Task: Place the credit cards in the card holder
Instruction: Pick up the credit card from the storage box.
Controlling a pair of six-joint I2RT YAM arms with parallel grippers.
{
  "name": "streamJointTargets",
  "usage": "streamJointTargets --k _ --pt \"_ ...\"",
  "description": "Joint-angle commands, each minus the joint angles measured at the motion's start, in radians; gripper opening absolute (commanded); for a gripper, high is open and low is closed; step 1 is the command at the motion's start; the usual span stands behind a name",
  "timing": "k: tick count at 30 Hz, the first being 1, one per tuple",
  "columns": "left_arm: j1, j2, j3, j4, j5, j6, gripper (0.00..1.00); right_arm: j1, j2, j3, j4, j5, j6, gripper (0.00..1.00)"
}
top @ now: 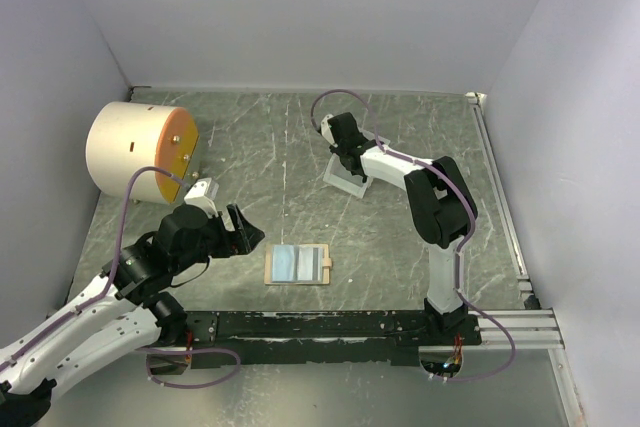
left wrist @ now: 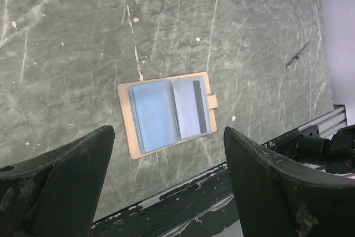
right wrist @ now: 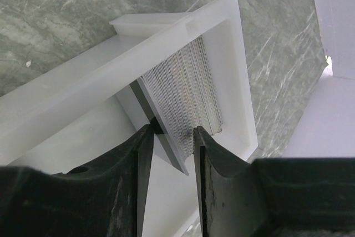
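The white tray stands at the table's middle right; it fills the right wrist view. A stack of credit cards, the front one with a dark stripe, leans inside it. My right gripper hovers just over the tray, and in its wrist view the jaws stand a narrow gap apart with the front card's lower corner between them. My left gripper is wide open and empty above the tan card holder. The card holder lies open, with a pale card with a dark stripe in its right pocket.
A cream cylinder with an orange face stands at the back left. A black rail runs along the near edge. A small grey pin lies on the table right of the card holder. White walls close in three sides.
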State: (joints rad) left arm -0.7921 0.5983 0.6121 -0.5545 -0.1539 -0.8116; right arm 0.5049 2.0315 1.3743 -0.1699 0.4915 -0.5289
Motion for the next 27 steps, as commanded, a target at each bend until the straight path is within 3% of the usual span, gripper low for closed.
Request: streamJointTargets --k 1,27 --pt "-0.007 -0.008 -0.006 0.011 -0.009 0.002 0.91 -0.007 -0.037 0.028 0.003 0.009 0.012 0.34" --pt "-0.006 -0.006 -0.006 0.017 -0.003 0.0 0.91 -0.006 -0.053 0.044 -0.014 0.01 0.022 0.24"
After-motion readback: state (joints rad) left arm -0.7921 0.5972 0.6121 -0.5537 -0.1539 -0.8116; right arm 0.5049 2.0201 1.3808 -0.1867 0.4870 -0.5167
